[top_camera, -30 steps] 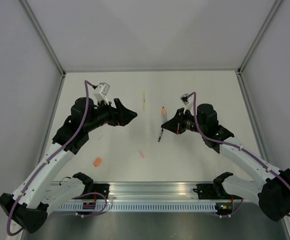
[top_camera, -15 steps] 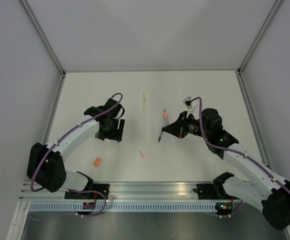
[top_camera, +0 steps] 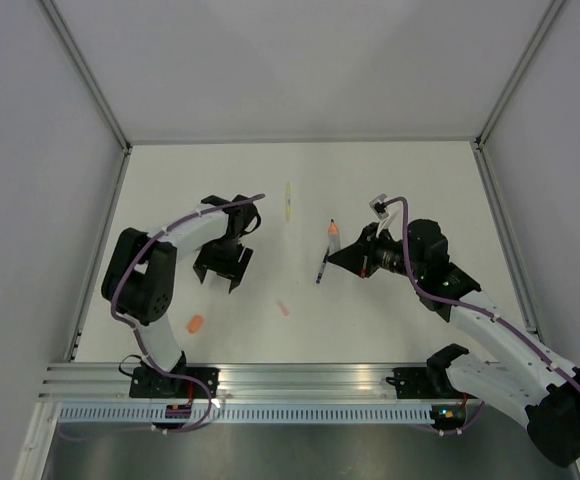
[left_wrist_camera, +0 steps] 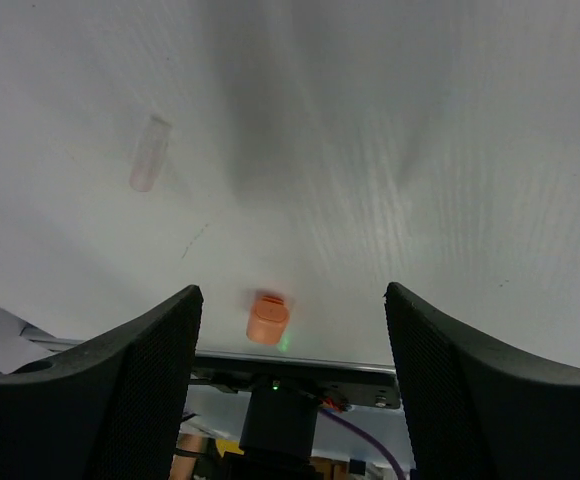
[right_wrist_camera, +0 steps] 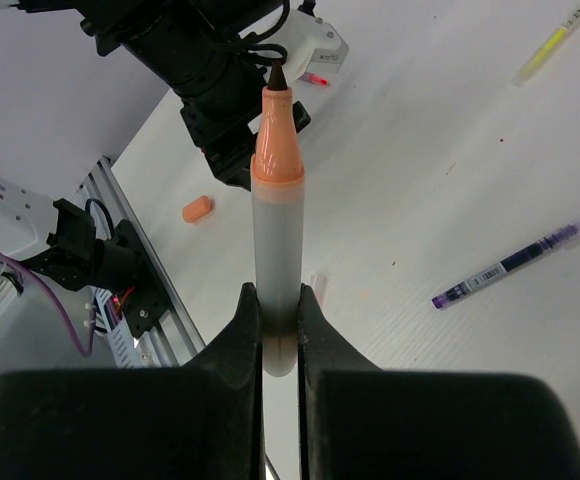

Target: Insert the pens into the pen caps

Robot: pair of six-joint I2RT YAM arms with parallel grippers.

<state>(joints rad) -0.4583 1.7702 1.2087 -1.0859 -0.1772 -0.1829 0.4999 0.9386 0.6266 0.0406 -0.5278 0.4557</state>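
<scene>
My right gripper (top_camera: 344,254) (right_wrist_camera: 278,300) is shut on the grey pen with an orange tip (right_wrist_camera: 277,230), whose tip (top_camera: 332,228) points away from the jaws. The dark purple pen (top_camera: 321,270) (right_wrist_camera: 520,258) lies on the table just below it. Further back rests the yellow pen (top_camera: 288,200) (right_wrist_camera: 555,45). My left gripper (top_camera: 220,270) (left_wrist_camera: 292,296) is open and holds nothing, hovering above the table. The orange pen cap (top_camera: 196,324) (left_wrist_camera: 267,318) lies ahead of it, between the fingertips in the left wrist view. A pale pink pen cap (top_camera: 284,309) (left_wrist_camera: 150,166) lies apart, centre front.
The white table (top_camera: 400,180) is walled by grey panels left, right and back. An aluminium rail (top_camera: 300,380) carrying both arm bases runs along the near edge. The left arm (right_wrist_camera: 210,70) shows at the top of the right wrist view.
The left arm folded back and swung its gripper from pointing right to pointing nearly straight down at the table, jaws slightly narrower. The right gripper, still holding the pen, barely shifted.
</scene>
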